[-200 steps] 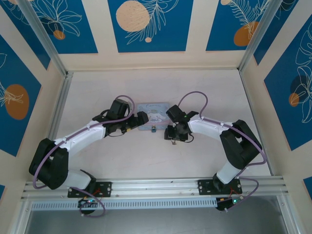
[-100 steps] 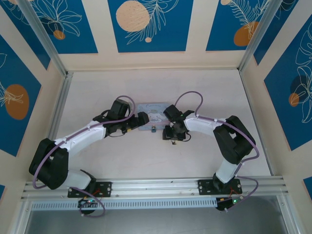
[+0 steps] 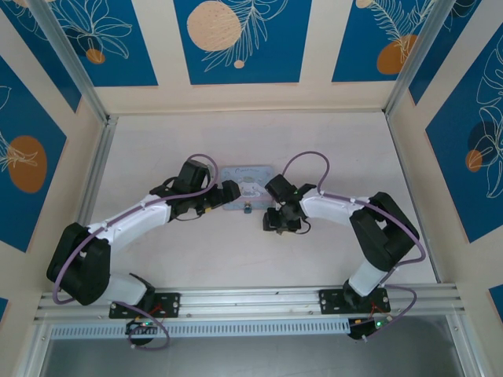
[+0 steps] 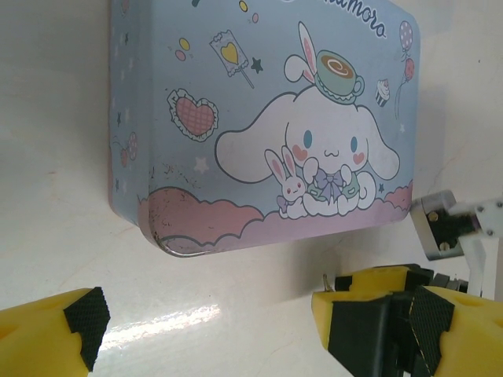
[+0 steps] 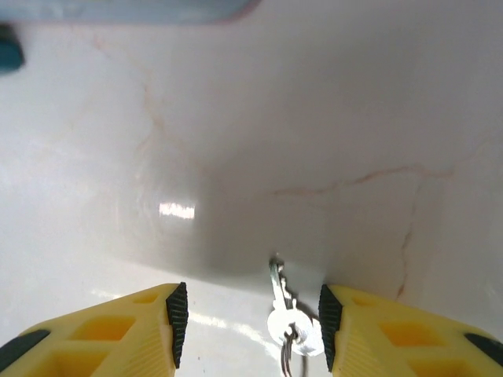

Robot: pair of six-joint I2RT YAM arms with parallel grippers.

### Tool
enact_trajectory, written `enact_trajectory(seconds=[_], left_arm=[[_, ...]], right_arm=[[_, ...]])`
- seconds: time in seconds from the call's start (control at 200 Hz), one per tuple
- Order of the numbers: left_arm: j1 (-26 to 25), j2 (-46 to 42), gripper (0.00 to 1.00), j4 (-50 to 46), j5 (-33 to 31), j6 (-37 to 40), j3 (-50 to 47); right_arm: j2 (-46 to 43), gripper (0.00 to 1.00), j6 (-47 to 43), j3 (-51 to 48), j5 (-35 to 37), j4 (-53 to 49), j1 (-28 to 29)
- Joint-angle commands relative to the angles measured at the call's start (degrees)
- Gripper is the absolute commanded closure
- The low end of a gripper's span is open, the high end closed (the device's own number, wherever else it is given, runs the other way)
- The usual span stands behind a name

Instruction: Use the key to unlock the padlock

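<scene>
**A:** Padlock (image 3: pixel 247 208) location?
**B:** Mid-tabletop (image 3: pixel 196 259), well off every edge, just at the near side of the Cinnamoroll tin (image 4: pixel 267 126). It hasn't moved.
**A:** Key (image 5: pixel 284 310)?
**B:** Flat on the tabletop, right of the padlock. The right gripper (image 5: pixel 251 323) has barely moved. It now straddles the key, jaws half apart, gripping nothing.
**A:** Meaning?
**B:** Looks lined up to pick the key. Left gripper (image 4: pixel 216 326) is spread wide and empty, beside the tin.

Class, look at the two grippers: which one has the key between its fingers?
The right gripper: the key lies on the table between its yellow fingers. The left gripper stands open before the tin.
</scene>
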Motion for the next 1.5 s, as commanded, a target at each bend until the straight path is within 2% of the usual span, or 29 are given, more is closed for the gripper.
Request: enact_trajectory(seconds=[0.0,0.23,0.455,0.575,0.84,1.13,1.28,1.495], left_arm=[[-0.99,0.78,0.01,-0.79,-0.07,0.96,0.52],[-1.01,0.77,0.01,-0.61,-0.16,0.83,0.3],[-1.2,1.07,0.0,-0.41,-0.16,0.86,0.38],[-1.23,0.97,0.01,-0.55,-0.16,0.94,0.34],[-1.33,1.03,0.01,-0.42,-0.16,1.03,0.16],[-1.33,1.21,0.01,0.01,0.01,1.03,-0.28],[-1.35,0.95,0.01,0.15,0.18,1.04,-0.45],[-1.32,0.85,0.01,0.47,1.28,1.69,-0.54]], right_arm=[[-1.6,0.51,0.11,-2.1,-2.05,-3.31,1.92],[-1.08,0.51,2.11,-1.62,3.1,-5.72,4.95],[2.75,0.51,4.06,1.0,9.05,-7.09,5.35],[4.4,0.51,5.05,2.25,10.21,-6.84,5.36],[6.48,0.59,6.08,3.27,12.03,-7.03,5.36],[8.45,0.61,8.02,4.67,15.23,-7.26,5.34],[8.99,0.67,8.63,5.21,15.75,-7.6,5.54],[8.74,0.86,8.97,5.98,16.09,-9.34,5.63]])
